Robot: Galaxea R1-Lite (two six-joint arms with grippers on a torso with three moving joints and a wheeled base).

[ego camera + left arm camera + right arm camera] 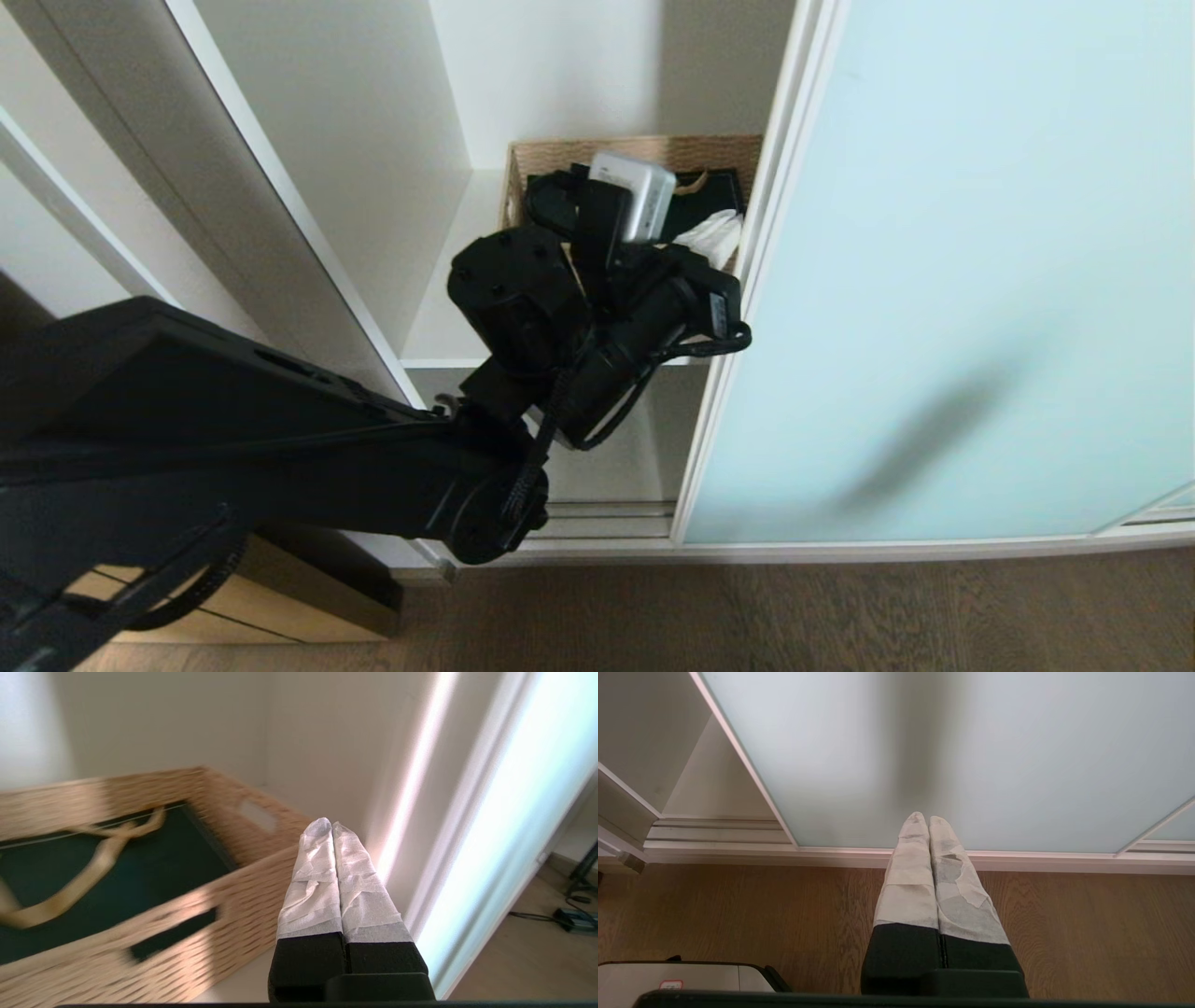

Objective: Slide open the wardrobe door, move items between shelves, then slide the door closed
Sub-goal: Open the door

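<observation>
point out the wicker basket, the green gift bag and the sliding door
wicker basket (243, 882), left wrist view, on its near woven side wall.
green gift bag (154, 868), left wrist view, on its flat dark face inside the basket.
sliding door (952, 261), head view, on the frosted glass panel.

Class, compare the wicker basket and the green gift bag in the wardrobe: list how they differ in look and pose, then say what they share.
The wicker basket is tan, woven and rigid, with cut-out handles; the gift bag is dark green and smooth, with a gold ribbon handle. The basket stands upright on the white shelf; the bag lies flat. The basket contains; the bag is contained. Both are rectangular and sit behind the open sliding door.
</observation>
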